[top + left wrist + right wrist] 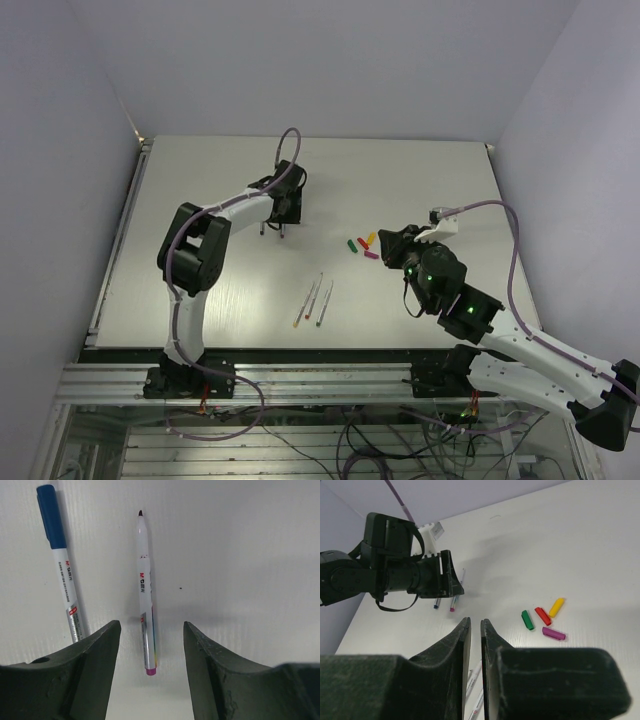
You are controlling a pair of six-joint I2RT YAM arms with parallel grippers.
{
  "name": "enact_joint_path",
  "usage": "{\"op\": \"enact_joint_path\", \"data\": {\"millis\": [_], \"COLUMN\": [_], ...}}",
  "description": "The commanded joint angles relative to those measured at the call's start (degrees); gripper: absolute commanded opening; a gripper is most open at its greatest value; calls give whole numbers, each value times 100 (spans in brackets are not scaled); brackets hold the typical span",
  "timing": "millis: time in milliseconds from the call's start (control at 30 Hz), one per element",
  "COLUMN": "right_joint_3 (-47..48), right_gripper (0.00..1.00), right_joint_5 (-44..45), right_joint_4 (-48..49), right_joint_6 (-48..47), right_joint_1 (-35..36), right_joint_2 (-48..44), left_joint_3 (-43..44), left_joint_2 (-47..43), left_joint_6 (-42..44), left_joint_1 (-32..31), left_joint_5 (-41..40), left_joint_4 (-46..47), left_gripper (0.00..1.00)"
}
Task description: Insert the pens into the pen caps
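My left gripper (151, 635) is open and hangs over the far middle of the table (200, 290). An uncapped pen with a magenta end (146, 605) lies on the table between its jaws, not gripped. A pen wearing the blue cap (60, 555) lies just left of it. My left gripper also shows in the top view (280, 212). My right gripper (475, 622) is shut and empty. It hovers next to the loose caps: green (527, 620), red (543, 616), yellow-orange (557, 607) and magenta (553, 633). Three more uncapped pens (312, 300) lie nearer the front.
The caps cluster (360, 245) sits just left of my right gripper (392, 243). The left arm's elbow (192, 250) stands over the left part of the table. Walls close the far side and both sides.
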Motion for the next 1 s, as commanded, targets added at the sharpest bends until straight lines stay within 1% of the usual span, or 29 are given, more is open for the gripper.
{"op": "enact_joint_path", "data": {"millis": [0, 267, 333, 400, 433, 467, 533, 567, 667, 767, 867, 933, 967], "right_joint_3": [-50, -104, -106, -107, -101, -101, -78, -69, -51, -29, 72, 183, 274], "right_gripper": [13, 13, 13, 13, 13, 13, 13, 13, 13, 12, 7, 8, 10], "right_joint_5": [-6, -15, -16, -9, -6, 2, -5, -6, 34, 192, 335, 356, 380], "right_joint_4": [-31, -49, -49, -57, -70, -79, -111, -137, -221, -412, -730, -967, -1137], "right_joint_6": [108, 180, 196, 209, 217, 223, 230, 243, 273, 295, 288, 258, 277], "right_joint_1": [-4, -3, -5, -4, -10, -8, -8, -6, -5, -3, -4, -6, -18], "right_joint_2": [-5, -43, -51, -55, -54, -54, -48, -54, -51, -42, 58, 181, 275], "left_joint_3": [198, 319, 358, 404, 409, 403, 353, 323, 213, 17, -278, -471, -549], "left_joint_2": [219, 452, 518, 579, 610, 625, 632, 627, 644, 615, 388, 131, 3], "left_joint_6": [-94, -185, -186, -200, -197, -207, -232, -246, -268, -221, -163, -176, -181], "left_joint_1": [10, 6, 6, 8, 6, 7, 8, 10, 11, 6, 6, 10, 6], "left_joint_5": [-103, -252, -221, -198, -181, -170, -127, -98, -1, 243, 447, 489, 520], "left_joint_4": [-160, -376, -420, -473, -490, -501, -492, -485, -450, -285, 29, 246, 323], "left_gripper": [63, 59, 56, 47, 35, 27, 18, 17, 7, 7, 7, 7, 7]}}
